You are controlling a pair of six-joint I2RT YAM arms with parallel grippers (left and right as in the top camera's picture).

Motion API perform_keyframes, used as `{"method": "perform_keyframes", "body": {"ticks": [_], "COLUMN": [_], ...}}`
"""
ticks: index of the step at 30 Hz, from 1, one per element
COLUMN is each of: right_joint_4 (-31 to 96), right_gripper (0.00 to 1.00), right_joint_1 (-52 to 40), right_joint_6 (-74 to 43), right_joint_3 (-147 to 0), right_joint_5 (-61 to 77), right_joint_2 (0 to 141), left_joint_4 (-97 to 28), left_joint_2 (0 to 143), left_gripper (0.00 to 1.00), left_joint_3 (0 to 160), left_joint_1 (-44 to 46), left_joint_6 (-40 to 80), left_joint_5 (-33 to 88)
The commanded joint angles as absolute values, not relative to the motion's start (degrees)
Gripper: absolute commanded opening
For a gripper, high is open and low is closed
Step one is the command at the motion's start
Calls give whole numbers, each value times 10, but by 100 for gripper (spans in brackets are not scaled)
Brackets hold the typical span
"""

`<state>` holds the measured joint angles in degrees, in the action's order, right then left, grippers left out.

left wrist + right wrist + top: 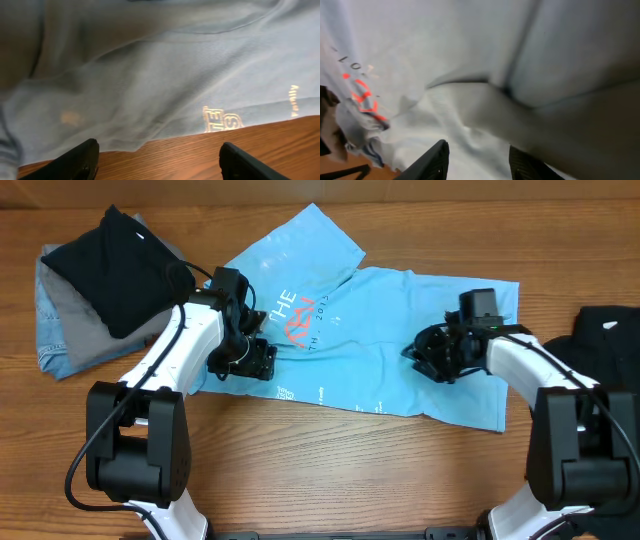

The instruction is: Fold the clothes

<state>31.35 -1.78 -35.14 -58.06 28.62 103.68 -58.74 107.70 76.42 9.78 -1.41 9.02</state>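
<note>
The T-shirt [400, 300] lies spread flat across the middle of the table [330, 470], chest lettering [295, 320] facing up. One sleeve is angled toward the far edge.

The left gripper [165, 162] hangs low over the shirt's near-left hem. Its jaws are wide apart and hold nothing. Between its fingers [82, 160] the hem meets bare wood.

The right gripper [480, 162] sits over the shirt's right half, close above a raised crease in the cloth. Its jaws are parted about halfway and there is no cloth pinched between them. The wrist view is blurred, so the tips may be brushing the fabric; I cannot tell.

A black garment [110, 265] sits on folded grey and blue clothes at the far left, apart from the shirt. Another dark garment [610, 330] lies at the right edge.
</note>
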Motion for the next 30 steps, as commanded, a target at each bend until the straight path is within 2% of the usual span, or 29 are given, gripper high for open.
{"method": "perform_keyframes", "body": {"ticks": [1,5,7,8,11,14,16,17,18,25,30], "right_joint_4": [350,466,549,562,550,501,471,476,486,548,592], "right_gripper": [43,43,51,54,54,43,23,8,4,4,5], "right_joint_1": [56,167,207,216,220,220,222,225,230,267,267], "right_joint_6": [-265,-240,-236,-236,-238,-255,-261,-287,-307,-309,-302], "right_joint_3": [-593,-592,-588,-578,-538,-486,-463,-460,-462,-502,-526], "right_joint_5": [288,265,148,119,114,116,109,81,59,18,-33], "right_joint_2": [1003,988,991,991,991,991,991,991,991,990,990], "left_joint_4": [-598,-608,-592,-581,-549,-521,-505,-500,-496,-492,-492], "left_joint_2": [1083,1083,1083,1083,1083,1083,1083,1083,1083,1083,1083], "left_gripper": [79,80,80,80,79,75,72,71,70,70,79], "left_joint_3": [765,762,752,745,719,693,677,670,665,660,660], "left_joint_1": [101,88,62,51,25,8,2,0,-2,-5,-5], "left_joint_6": [-12,5,20,20,19,19,16,13,13,13,15], "left_joint_5": [27,-16,-30,-28,-10,6,7,6,6,11,16]}}
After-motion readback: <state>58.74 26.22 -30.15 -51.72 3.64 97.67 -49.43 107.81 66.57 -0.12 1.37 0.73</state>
